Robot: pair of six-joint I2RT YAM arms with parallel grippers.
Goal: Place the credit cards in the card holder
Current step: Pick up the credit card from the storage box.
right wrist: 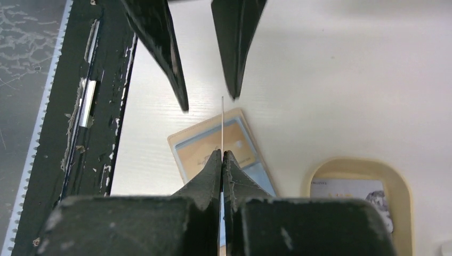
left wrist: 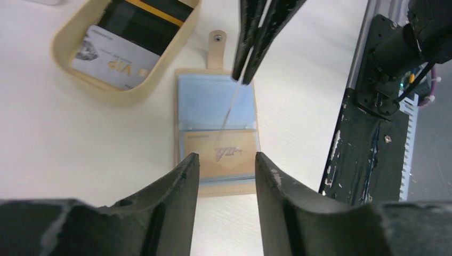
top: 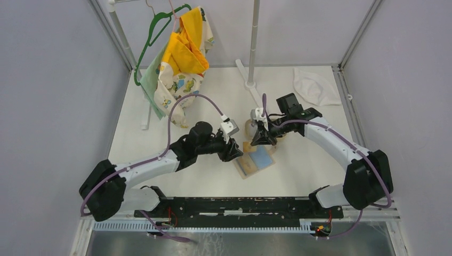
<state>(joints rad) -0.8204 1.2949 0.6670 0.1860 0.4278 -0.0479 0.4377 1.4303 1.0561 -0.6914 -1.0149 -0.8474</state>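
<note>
Right gripper (right wrist: 222, 156) pinched tight on one card (right wrist: 222, 120), held edge-on and upright over open card holder (left wrist: 208, 101); contact with pocket unclear. Left gripper (left wrist: 226, 160) partly open, holding nothing, just left of holder. Holder flat at centre of table (top: 298, 176), gold card (left wrist: 221, 152) in pocket. Tray (left wrist: 66, 72) just far of it, more credit cards (left wrist: 114, 61) inside.

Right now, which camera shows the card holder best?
Left wrist camera: the card holder lies open, snap tab showing. In the right wrist camera the right hand hides part; from the top it looks tiny.
</note>
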